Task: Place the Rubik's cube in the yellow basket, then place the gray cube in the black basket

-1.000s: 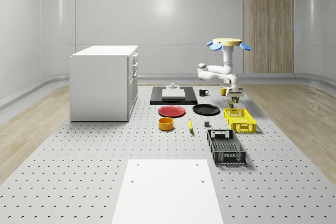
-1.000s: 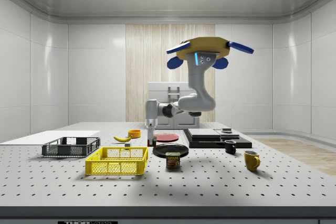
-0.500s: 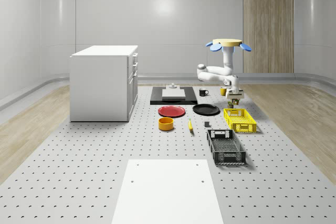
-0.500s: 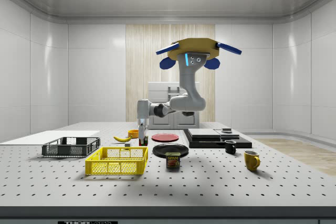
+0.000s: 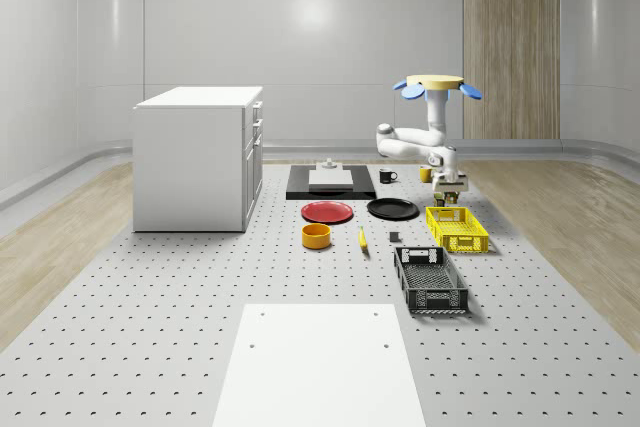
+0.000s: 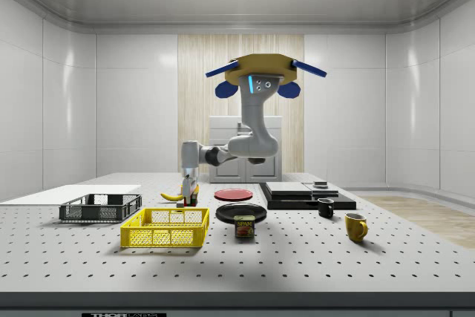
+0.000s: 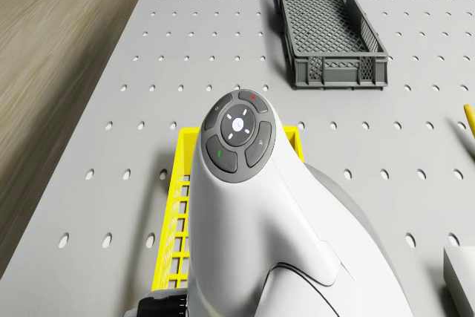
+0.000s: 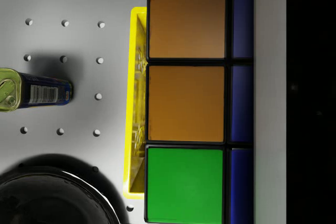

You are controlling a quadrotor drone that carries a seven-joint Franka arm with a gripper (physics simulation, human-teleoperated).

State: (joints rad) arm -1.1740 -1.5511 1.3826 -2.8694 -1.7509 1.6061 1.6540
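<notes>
Overhead, the arm (image 6: 258,73) hovers above the table (image 5: 150,347), carrying the Rubik's cube (image 8: 187,103) over the yellow basket (image 6: 165,229).

Directly below the gripper (image 6: 190,193), which grips the cube, lies that basket's end; the black basket (image 5: 430,280) sits well beyond it, and a small can (image 8: 32,90) just beside.

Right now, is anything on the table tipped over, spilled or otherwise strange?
Nothing stands out. The yellow basket, black basket, can and mugs stand level. The arm hovers, its claw holding the Rubik's cube above the yellow basket's end.
</notes>
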